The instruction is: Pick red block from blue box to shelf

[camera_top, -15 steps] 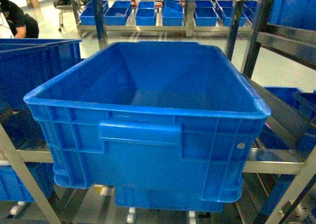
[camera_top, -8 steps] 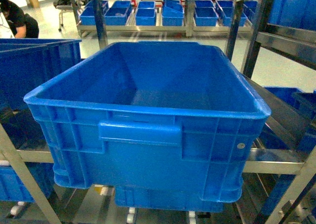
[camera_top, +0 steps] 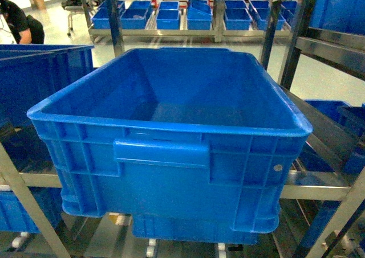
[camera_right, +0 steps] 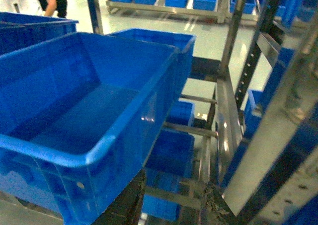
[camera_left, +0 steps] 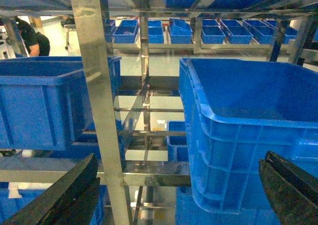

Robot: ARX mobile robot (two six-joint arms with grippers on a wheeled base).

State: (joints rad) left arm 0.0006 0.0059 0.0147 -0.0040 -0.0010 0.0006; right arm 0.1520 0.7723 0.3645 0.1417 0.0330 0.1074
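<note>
A big blue crate (camera_top: 171, 155) sits on the steel shelf (camera_top: 316, 184), long axis running near to far. Left gripper (camera_left: 179, 195) gapes wide, empty; right gripper (camera_right: 171, 205) part open, holding something. Pale shiny floor (camera_top: 319, 76) beyond.

Head cam is set close in front of a blue ribbed crate (camera_top: 171, 155) on the shelf (camera_top: 319, 187), angled slightly down into it. Left wrist cam is held lower and to the left, facing far; the same crate (camera_left: 248, 135) is seen at right. Right wrist cam is placed near the crate's (camera_right: 84, 130) right corner, tilted down.
</note>
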